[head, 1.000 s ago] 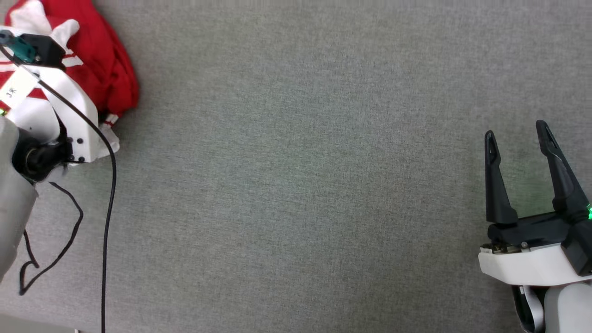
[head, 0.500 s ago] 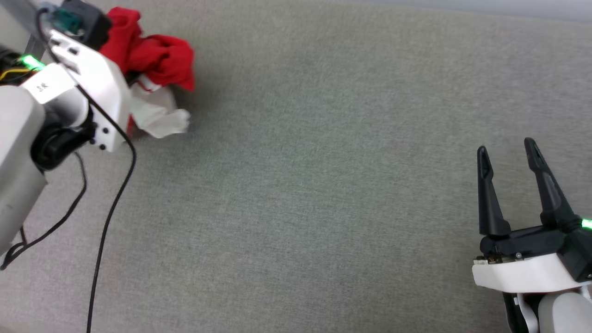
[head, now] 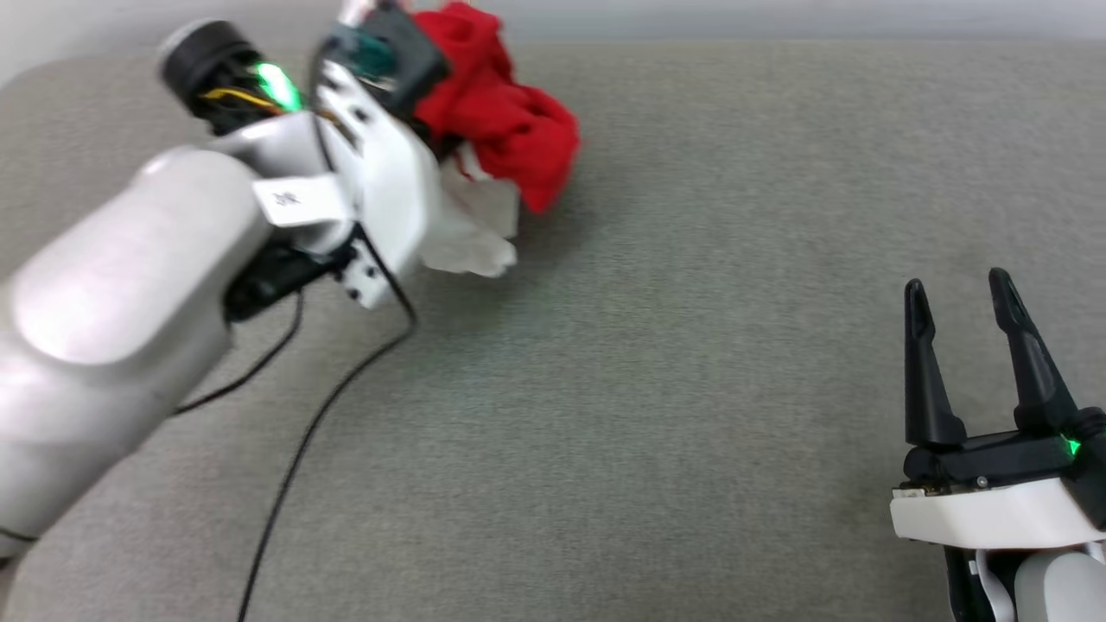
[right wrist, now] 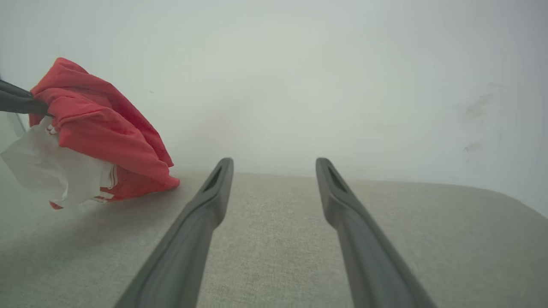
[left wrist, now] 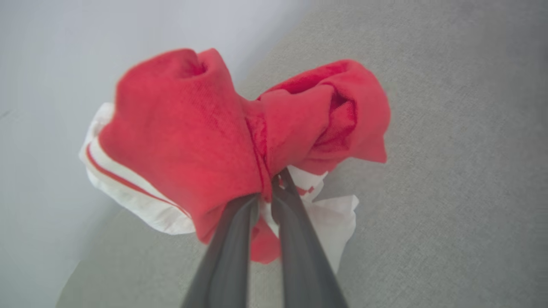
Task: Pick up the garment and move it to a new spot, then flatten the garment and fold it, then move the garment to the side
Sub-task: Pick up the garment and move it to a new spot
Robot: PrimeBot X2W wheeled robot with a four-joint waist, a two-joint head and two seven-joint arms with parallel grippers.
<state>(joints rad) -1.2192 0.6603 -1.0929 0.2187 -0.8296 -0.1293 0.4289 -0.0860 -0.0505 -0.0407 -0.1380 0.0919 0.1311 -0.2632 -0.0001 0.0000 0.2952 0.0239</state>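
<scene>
**A:** Starting far left in the head view, the pale grey-white left forearm point(head: 112, 285) reaches up and across. A green light point(head: 275, 85) glows at its wrist, and a thin black cable point(head: 320, 415) trails down from it over the grey woven-fabric desk point(head: 691, 363).

**B:** And the left tool point(left wrist: 266, 194)?

**A:** The left wrist view has it. Its 2 long dark fingers point(left wrist: 227, 256) are pressed nearly together, pinching a fold of the crumpled soft red T-shirt point(left wrist: 184, 128) right at the tips.

**B:** Where is the shirt on the desk?

**A:** The T-shirt point(head: 510, 130) is bunched into a ball at the top of the head view, left of centre, near the desk's far edge. 2 red lobes bulge either side of the pinch. A white sleeve with a thin red stripe hangs below on the left, and more white cloth droops underneath.

**B:** Is it off the surface?

**A:** From the right wrist view the T-shirt point(right wrist: 98, 124) hangs from the left fingers point(right wrist: 17, 102) in front of the pale wall point(right wrist: 321, 85), with a shadow beneath it. Whether its lowest fold touches the desk, I cannot tell.

**B:** And over on the right?

**A:** The right tool point(head: 957, 281) is at the lower right, well apart from the shirt. Its 2 fingers are spread wide and point up the view, with only grey fabric showing between them in the right wrist view point(right wrist: 274, 162).
</scene>
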